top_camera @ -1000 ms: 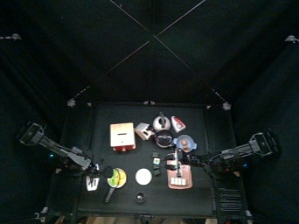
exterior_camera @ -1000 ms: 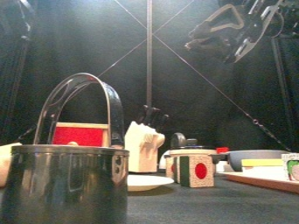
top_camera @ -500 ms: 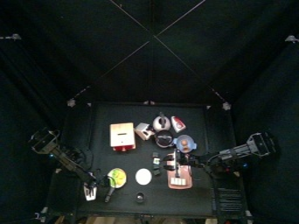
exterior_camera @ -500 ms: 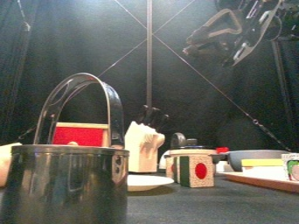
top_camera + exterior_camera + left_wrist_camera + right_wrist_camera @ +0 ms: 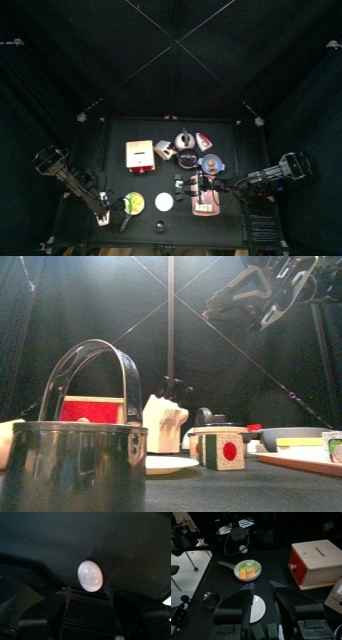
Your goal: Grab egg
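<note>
The egg (image 5: 90,575) lies on the dark surface (image 5: 127,542), right at the mouth of the left gripper (image 5: 89,593). Its fingers (image 5: 67,594) stand apart, one tip to each side of the egg's near end, and hold nothing. I cannot tell whether they touch it.

This looks like the final approach before the grasp. Next, the fingers should slide a little further along the egg and close gently, since a smooth oval can squirt forward.

The right gripper (image 5: 263,587) hangs high above the surface, its fingers spread and empty.
</note>
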